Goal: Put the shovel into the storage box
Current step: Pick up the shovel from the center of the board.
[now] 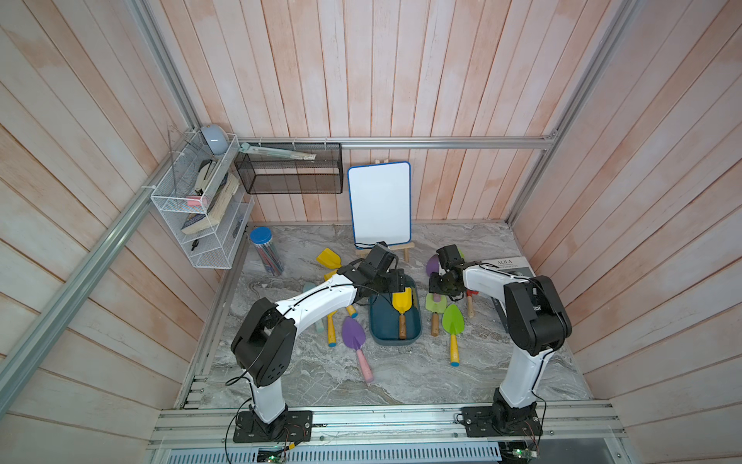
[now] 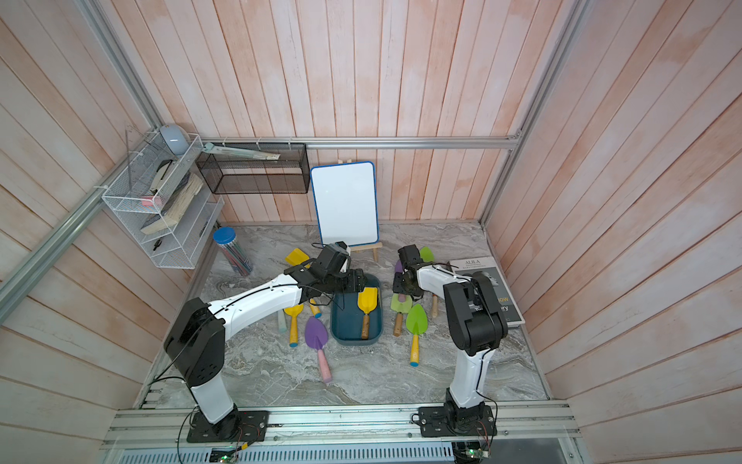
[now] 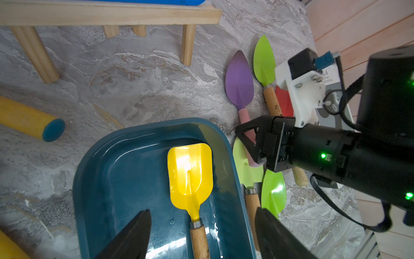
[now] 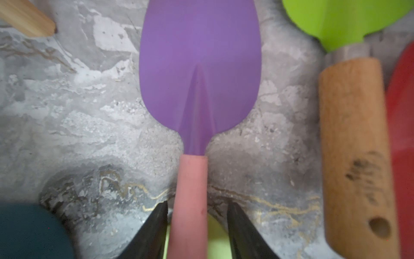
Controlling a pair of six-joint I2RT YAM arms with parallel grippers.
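Purple shovel (image 4: 199,67) flat on the bench (image 1: 401,377), at one o'clock from the storage box (image 1: 380,321); long axis twelve to six, pink handle (image 4: 190,201) toward six, straddled by the right fingers (image 4: 154,228), apart, not yet clamped. Left fingers (image 3: 134,235) apart over the box, farther off.

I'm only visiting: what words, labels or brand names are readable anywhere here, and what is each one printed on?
"ALILA": at the head of the magazine lying beside the right arm.
"tor": white letters on the right arm's black housing; the rest is hidden.
Small line under "ALILA": too small to read.
Dark stamp on the wooden handle: blurred, unreadable.
The whiteboard: blank.
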